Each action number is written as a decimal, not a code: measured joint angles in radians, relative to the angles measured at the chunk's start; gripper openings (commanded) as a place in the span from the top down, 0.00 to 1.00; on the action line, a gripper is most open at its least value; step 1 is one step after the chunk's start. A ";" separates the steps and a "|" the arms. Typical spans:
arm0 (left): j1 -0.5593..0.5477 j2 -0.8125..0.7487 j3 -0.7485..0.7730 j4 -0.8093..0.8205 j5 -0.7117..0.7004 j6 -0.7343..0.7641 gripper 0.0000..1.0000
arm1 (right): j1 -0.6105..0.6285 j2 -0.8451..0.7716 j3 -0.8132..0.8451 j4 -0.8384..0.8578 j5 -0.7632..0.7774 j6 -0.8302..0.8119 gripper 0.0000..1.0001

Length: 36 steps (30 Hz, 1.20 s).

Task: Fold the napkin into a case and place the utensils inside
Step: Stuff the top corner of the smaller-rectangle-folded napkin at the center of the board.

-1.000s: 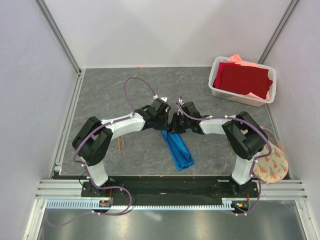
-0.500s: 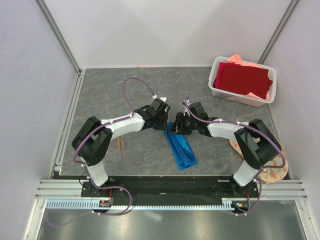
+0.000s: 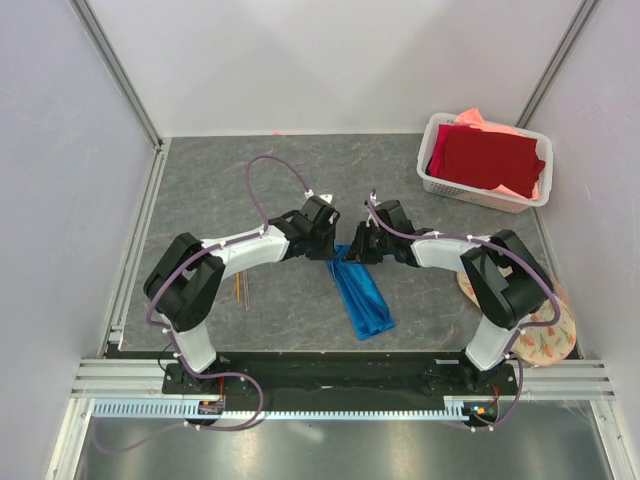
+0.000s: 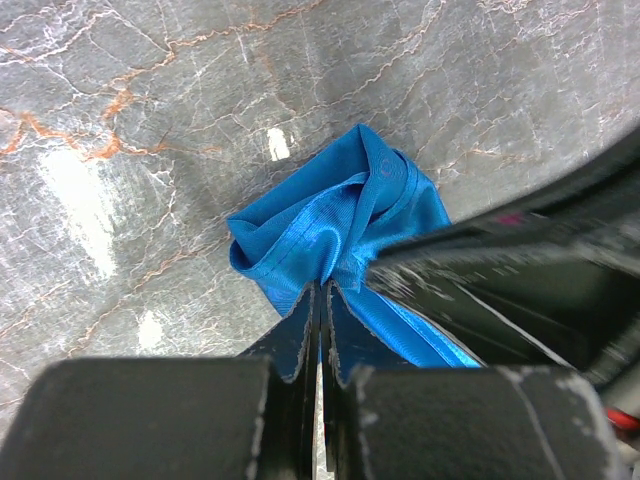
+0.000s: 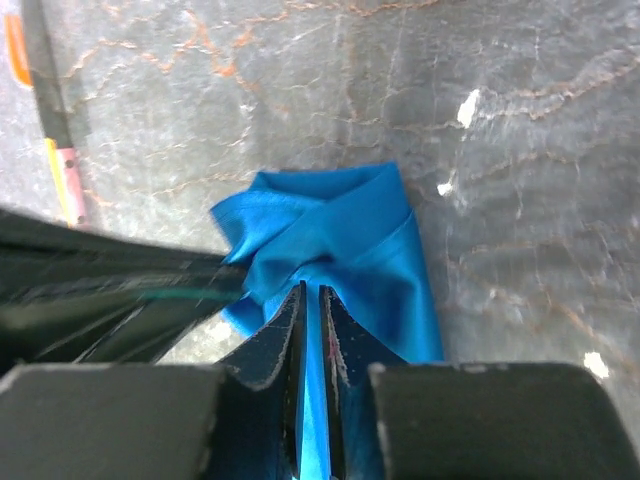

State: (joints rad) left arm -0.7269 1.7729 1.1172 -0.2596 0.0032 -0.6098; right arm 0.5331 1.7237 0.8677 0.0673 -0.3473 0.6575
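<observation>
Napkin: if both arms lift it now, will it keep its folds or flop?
Probably floppy: the napkin bunches into soft creases where the left gripper and right gripper pinch it. It is likely light, since it looks like thin cloth lying flat on the table. Its sheen hints that it may slip, so the folds could slide open.

the left arm [image 3: 240,250] and right arm [image 3: 437,250] have white links between bulky black joints. a purple cable [image 3: 250,180] loops along each. the fingers [image 4: 290,345] are black, with jagged inner edges.
</observation>
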 measured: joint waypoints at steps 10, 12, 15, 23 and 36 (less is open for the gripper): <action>0.000 0.001 0.000 0.000 0.000 0.000 0.98 | 0.030 0.111 0.037 0.090 -0.038 0.037 0.89; 0.000 0.001 0.000 -0.001 0.000 0.000 0.98 | 0.032 0.110 0.036 0.093 -0.034 0.037 0.89; 0.000 0.001 0.000 -0.001 -0.005 0.000 0.98 | 0.028 0.103 0.031 0.089 -0.028 0.035 0.88; 0.000 0.001 0.000 -0.001 -0.012 0.000 0.98 | 0.007 0.042 0.023 0.044 0.009 0.022 0.88; 0.000 -0.001 0.000 -0.002 -0.021 0.000 0.98 | 0.011 0.057 0.023 0.075 -0.025 0.042 0.90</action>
State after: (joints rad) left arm -0.7269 1.7718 1.1172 -0.2619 -0.0174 -0.6098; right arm 0.5438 1.7805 0.8906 0.1425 -0.3721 0.6991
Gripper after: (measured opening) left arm 0.025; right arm 0.105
